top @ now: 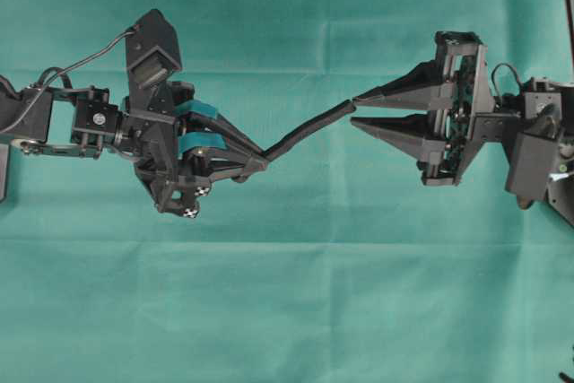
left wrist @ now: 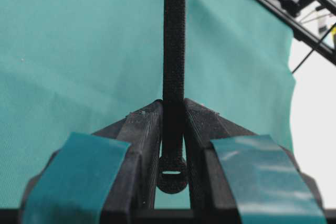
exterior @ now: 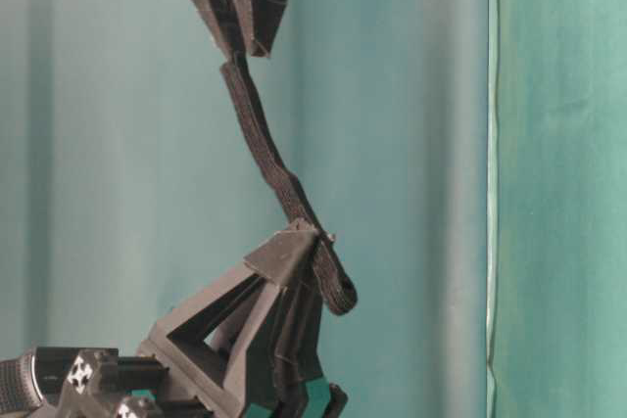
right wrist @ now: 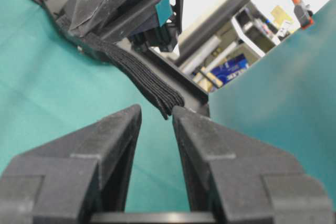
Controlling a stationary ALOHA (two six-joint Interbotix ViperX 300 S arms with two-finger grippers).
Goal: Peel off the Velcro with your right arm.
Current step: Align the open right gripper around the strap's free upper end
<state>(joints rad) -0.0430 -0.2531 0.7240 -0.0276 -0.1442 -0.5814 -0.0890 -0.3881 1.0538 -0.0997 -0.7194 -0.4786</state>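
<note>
- The right gripper (top: 352, 108) has its two plain black pointed fingers parted by a narrow gap, nearly shut and holding nothing.
- In the right wrist view that gripper (right wrist: 156, 113) shows its two tips apart, with the frayed free end of the Velcro (right wrist: 152, 85) just beyond the gap and nearer the right-hand tip; whether it touches that tip is hard to make out.
- From overhead the Velcro (top: 309, 130) ends right at the tip of the upper finger, seemingly touching it, but not pinched between the two.
- The left gripper (top: 258, 164), the one with teal tape patches on its fingers, is clenched on the strip's other end.
- The left wrist view confirms this: the left gripper (left wrist: 173, 109) squeezes the Velcro (left wrist: 174, 35) between its tips, the rounded slotted end hanging behind the tips, between the fingers.
- In the table-level view the Velcro (exterior: 269, 159) runs in a slightly wavy line up from the left gripper (exterior: 306, 237) to the right gripper (exterior: 240, 46), held off the cloth.
- That view cuts off most of both arms, and the right fingers' gap is not readable there.
- The strip spans between the two grippers above the teal cloth (top: 287, 293), which covers the table.
</note>
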